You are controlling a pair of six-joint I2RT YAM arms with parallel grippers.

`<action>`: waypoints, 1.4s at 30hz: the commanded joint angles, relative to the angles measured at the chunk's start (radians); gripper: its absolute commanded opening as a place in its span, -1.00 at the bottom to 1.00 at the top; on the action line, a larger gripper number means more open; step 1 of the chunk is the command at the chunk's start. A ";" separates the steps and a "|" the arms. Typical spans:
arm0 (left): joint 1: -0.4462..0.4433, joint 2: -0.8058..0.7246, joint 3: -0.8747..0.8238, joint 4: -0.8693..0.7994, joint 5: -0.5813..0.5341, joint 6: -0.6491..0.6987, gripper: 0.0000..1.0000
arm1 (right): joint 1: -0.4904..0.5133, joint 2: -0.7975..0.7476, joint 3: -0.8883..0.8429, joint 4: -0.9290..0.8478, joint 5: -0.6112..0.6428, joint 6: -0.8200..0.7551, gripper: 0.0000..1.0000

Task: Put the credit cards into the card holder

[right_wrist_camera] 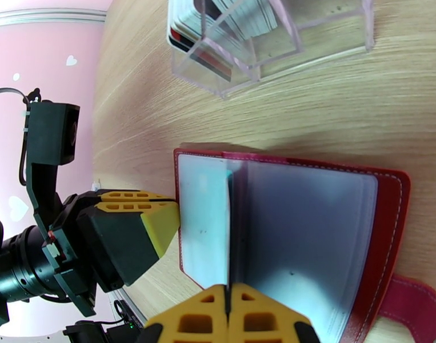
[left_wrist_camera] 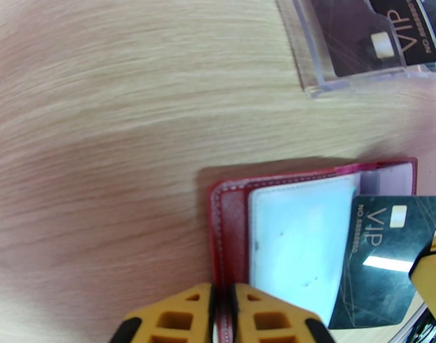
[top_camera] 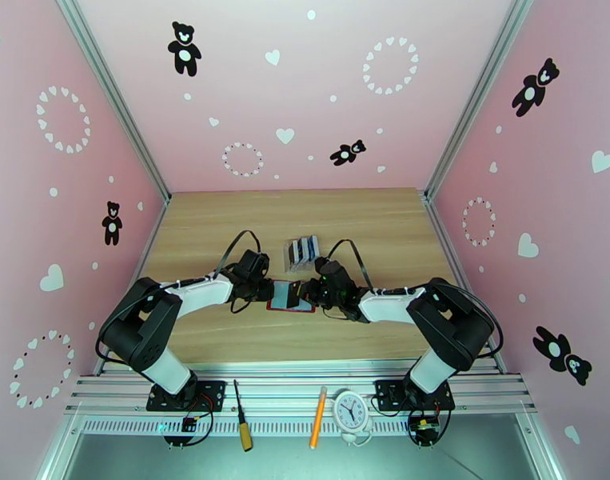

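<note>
Lying open and flat on the wooden counter (top_camera: 217, 234), the card holder (right_wrist_camera: 389, 224) is showing a dark red stitched cover, greyish clear pockets inside and a red snap tab (right_wrist_camera: 415, 298) trailing off one end. It is sitting near the middle of the counter, between the two arms, on the arms' side of the clear rack (right_wrist_camera: 309, 35) and apart from it. A black card (left_wrist_camera: 383, 264) with gold "VIP" lettering and a small chip is lying tilted. One edge is tucking under a whitish pocket leaf (left_wrist_camera: 298, 241), and most of the card is sticking out over the holder's other half. More credit cards (left_wrist_camera: 360, 35) are standing in the rack, one of them dark brown with the same lettering.

Reaching in low from the left, the left arm (top_camera: 197, 296) is bringing its wrist down close to the counter. The left fingers (left_wrist_camera: 240, 315) are pinching the cover's outer edge, with the red rim running between them. Coming in from the opposite side, the right arm (top_camera: 388, 304) is mirroring that pose. The right fingers (right_wrist_camera: 240, 315) are clenching the black card, which is appearing edge-on as a thin dark line between them in the right wrist view. Both sets of fingers are facing each other across the holder, near but apart.
</note>
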 commanded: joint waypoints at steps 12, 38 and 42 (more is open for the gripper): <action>-0.007 0.022 0.016 -0.021 0.007 0.013 -0.69 | -0.010 0.049 -0.009 0.037 0.000 0.002 -1.00; -0.007 0.040 0.015 -0.028 0.007 0.010 -0.72 | -0.002 0.044 -0.036 0.009 0.059 0.009 -1.00; -0.007 0.040 0.016 -0.028 0.008 0.010 -0.72 | 0.008 0.052 -0.043 0.023 0.087 0.033 -1.00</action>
